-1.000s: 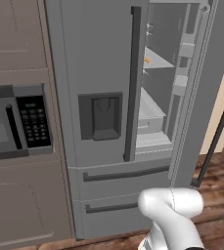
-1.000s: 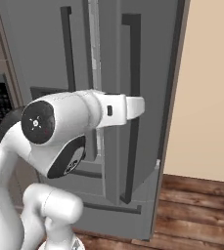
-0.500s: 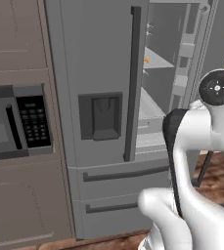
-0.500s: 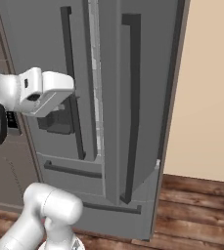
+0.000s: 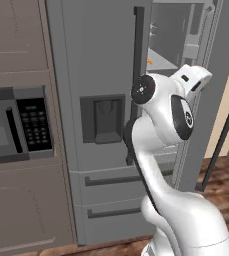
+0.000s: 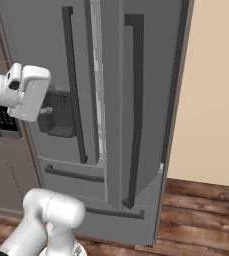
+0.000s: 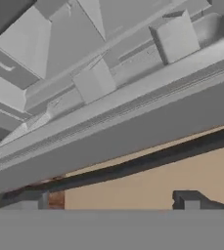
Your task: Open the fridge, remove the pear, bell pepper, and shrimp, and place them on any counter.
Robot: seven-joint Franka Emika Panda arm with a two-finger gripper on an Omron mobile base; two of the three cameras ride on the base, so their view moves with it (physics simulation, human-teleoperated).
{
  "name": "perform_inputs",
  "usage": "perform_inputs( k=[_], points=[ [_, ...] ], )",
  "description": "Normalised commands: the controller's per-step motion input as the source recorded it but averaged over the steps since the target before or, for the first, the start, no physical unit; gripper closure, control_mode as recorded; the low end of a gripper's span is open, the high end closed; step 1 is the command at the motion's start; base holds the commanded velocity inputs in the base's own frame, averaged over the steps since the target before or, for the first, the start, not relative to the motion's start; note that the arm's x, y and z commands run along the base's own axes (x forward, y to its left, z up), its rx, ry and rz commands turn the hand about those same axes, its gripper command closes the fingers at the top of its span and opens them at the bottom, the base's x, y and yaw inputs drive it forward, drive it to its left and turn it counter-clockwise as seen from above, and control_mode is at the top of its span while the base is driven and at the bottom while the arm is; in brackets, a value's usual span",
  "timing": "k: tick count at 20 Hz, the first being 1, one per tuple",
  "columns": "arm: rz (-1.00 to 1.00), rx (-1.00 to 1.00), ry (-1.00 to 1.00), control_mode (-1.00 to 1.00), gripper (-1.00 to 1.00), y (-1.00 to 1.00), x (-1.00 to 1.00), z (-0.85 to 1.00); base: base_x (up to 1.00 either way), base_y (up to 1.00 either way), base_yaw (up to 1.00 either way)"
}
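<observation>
The fridge (image 5: 96, 60) stands ahead with its left door shut and its right door (image 5: 221, 75) swung open. A tiny orange shrimp (image 5: 149, 61) lies on an inner shelf, just right of the left door's dark handle. Pear and bell pepper are hidden, and the counter is out of view. My arm rises in front of the fridge, its white hand (image 5: 193, 80) level with the open compartment. In the hand view my gripper (image 7: 106, 200) is open with nothing between the fingertips, facing the open door's inner bins (image 7: 174, 36) and its edge.
A grey microwave (image 5: 16, 130) with a keypad sits in the cabinets left of the fridge. The open door (image 6: 151, 100) juts out toward the beige wall (image 6: 211, 90). Wood floor (image 6: 196, 210) lies below, and the open door's dark handle shows at the right.
My arm has swung across the fridge front, bringing the hand beside the open compartment. The jaws stayed open and the fridge doors did not move.
</observation>
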Motion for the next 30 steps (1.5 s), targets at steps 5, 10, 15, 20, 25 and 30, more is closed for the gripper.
perform_inputs(
  k=[5,10,15,20,25,30],
  points=[
    [-0.05,-0.04,0.16,-1.0,-1.0,0.88,0.81,0.0,0.0,0.0,0.0],
    [-0.02,0.0,0.2,-1.0,-1.0,0.09,1.0,0.0,0.0,0.0,0.0],
    [0.03,0.0,0.21,-1.0,-1.0,-0.6,0.96,0.0,0.0,0.0,0.0],
    [0.03,0.0,0.1,-1.0,-1.0,-0.75,0.63,0.0,0.0,0.0,0.0],
    [0.0,0.03,0.04,-1.0,-1.0,-0.49,0.65,0.13,0.0,0.0,0.0],
    [0.0,0.0,0.02,-1.0,-1.0,-0.75,0.26,0.2,0.0,0.0,0.0]
  ],
)
